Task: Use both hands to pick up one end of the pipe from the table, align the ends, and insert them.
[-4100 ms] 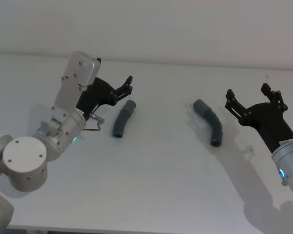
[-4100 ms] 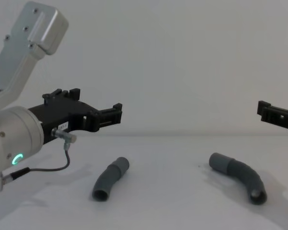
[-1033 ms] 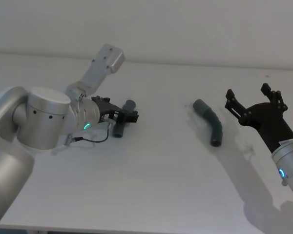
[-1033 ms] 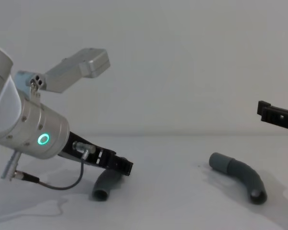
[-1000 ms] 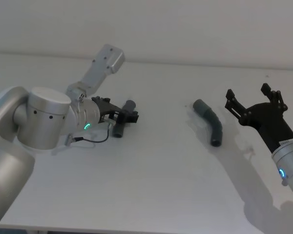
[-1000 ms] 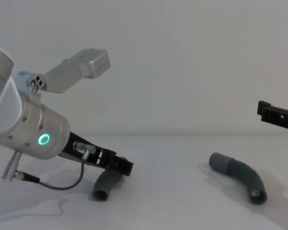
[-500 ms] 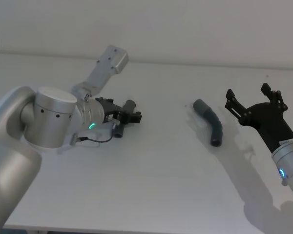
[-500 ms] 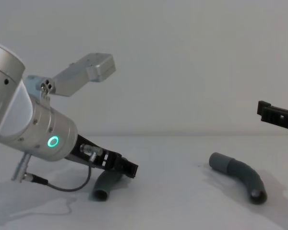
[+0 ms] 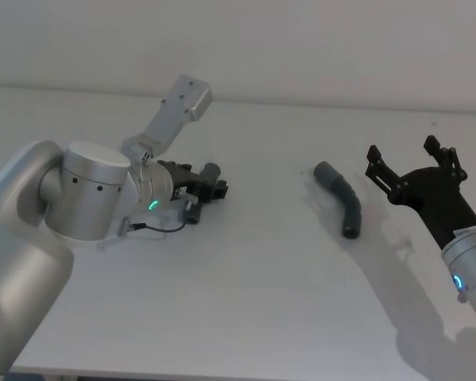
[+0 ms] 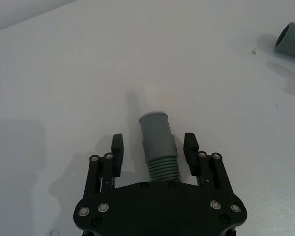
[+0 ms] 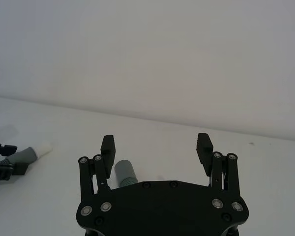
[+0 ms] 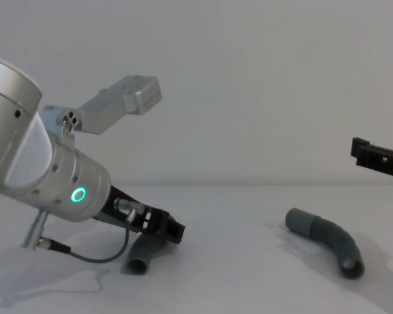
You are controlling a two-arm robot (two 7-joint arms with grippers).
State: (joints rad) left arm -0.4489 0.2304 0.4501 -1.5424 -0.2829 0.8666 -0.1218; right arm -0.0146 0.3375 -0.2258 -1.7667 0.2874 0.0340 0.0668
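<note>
**A:** The pipe is counted as two pieces here, both lying flat on the table (image 9: 246, 317), nothing lifted. How far along is this reckoned to be?

**B:** Pretty early, it'd be said. Nearest in, the right gripper (image 9: 402, 152) is held above the table with its fingers spread wide and nothing between them. The right piece (image 9: 345, 202) is left lying just beside it, untouched. A bit farther out, the left gripper (image 10: 155, 143) is set low around the left piece (image 10: 159, 150). Its jaws are apart, with one finger on each side of the ribbed part and a gap seen on both sides. So that piece is straddled, not clamped.

**A:** And the ends?

**B:** The narrow cuff (image 10: 154, 123) on the left piece is pointed out past the fingertips, toward the back of the table. The wider socket cuff (image 9: 324, 169) on the right piece is turned roughly that way too, but the two are kept well apart, so nothing is lined up.

**A:** So basically all of it is left?

**B:** Yep. The left piece has to be gripped, the right one grabbed, both raised, the cuffs aligned and pushed together. The tally is two grippers, two pipe pieces and one table.
</note>
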